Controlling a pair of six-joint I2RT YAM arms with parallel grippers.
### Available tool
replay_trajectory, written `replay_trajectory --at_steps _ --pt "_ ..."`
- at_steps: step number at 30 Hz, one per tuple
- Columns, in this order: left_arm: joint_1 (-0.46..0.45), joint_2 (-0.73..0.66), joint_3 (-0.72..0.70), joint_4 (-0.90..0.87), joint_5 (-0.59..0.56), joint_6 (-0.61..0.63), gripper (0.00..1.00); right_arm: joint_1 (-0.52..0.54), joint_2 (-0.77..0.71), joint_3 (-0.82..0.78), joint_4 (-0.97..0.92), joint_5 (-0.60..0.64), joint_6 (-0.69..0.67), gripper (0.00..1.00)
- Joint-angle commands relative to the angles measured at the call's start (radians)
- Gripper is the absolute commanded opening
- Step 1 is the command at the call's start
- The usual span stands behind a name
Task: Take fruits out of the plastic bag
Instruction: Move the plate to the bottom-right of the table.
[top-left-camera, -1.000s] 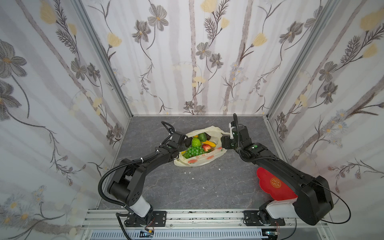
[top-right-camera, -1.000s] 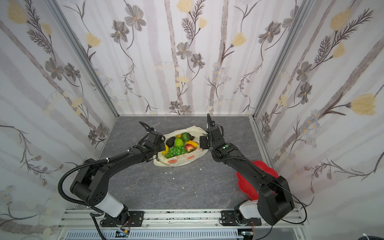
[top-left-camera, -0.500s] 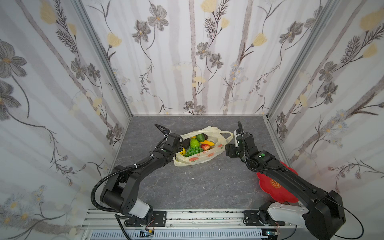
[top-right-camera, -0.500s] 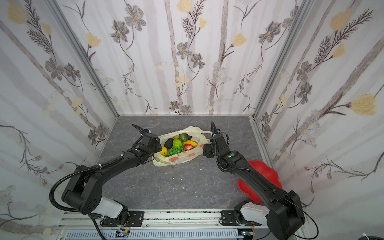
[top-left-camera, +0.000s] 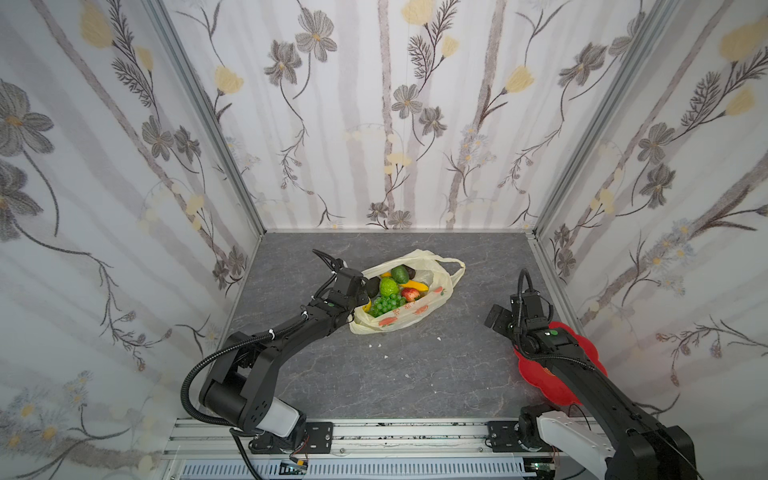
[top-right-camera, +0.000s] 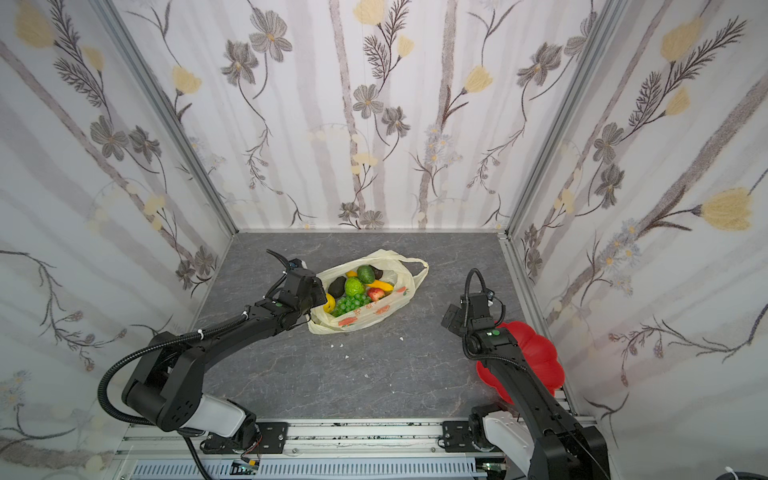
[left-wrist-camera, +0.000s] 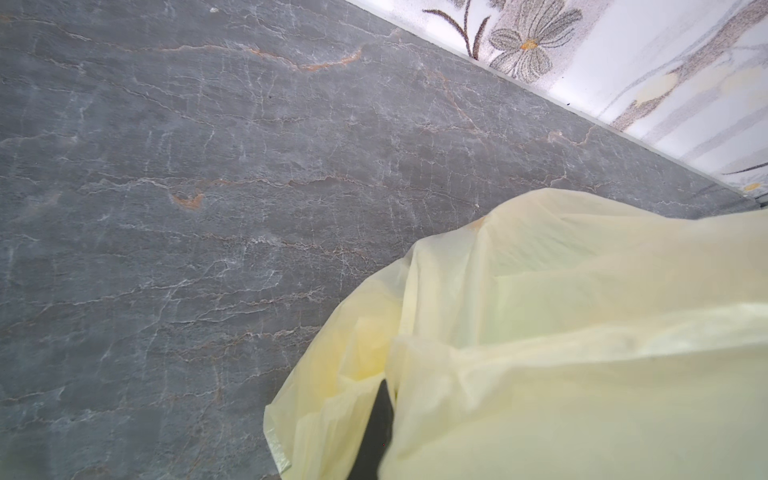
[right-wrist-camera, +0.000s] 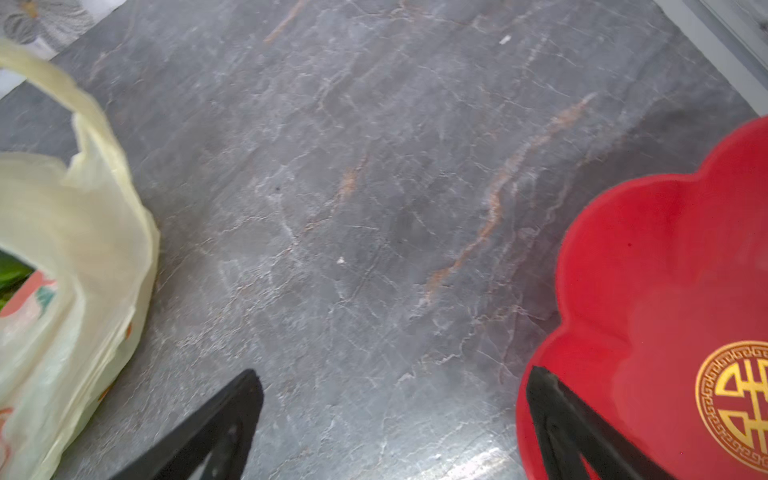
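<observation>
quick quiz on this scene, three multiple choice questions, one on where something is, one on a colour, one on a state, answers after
1. Where are the fruits?
A inside the plastic bag
B scattered outside it
C held up in the air

2. What colour is the flower-shaped dish?
A blue
B red
C white

3. How is the right pincer?
A shut on a fruit
B shut on the bag
C open and empty

Answers:
1 A, they lie heaped in the bag's open mouth in both top views.
2 B, it is plainly red in every view that shows it.
3 C, its fingers stand wide apart over the bare table in the right wrist view.
</observation>
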Motion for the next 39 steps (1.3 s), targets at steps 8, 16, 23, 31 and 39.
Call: replay_trajectory --at_steps 8,16,23,31,39 --pt "0.002 0.004 -0.02 0.062 0.012 0.006 0.0 -0.053 0.001 -0.091 -0.009 0.058 0.119 1.0" --pt "0.005 0.012 -0.022 0.073 0.013 0.002 0.0 -0.028 0.04 -0.112 -0.017 -0.002 0.116 1.0" --pt "0.01 0.018 -0.012 0.08 0.02 -0.006 0.0 0.129 0.066 -0.082 -0.035 -0.031 0.119 1.0" --pt "0.014 0.013 -0.022 0.088 0.006 -0.02 0.0 0.34 0.118 -0.021 0.003 -0.091 0.196 1.0" --pt "0.024 -0.011 -0.057 0.099 -0.012 -0.032 0.0 0.544 0.225 0.098 0.065 -0.187 0.198 1.0"
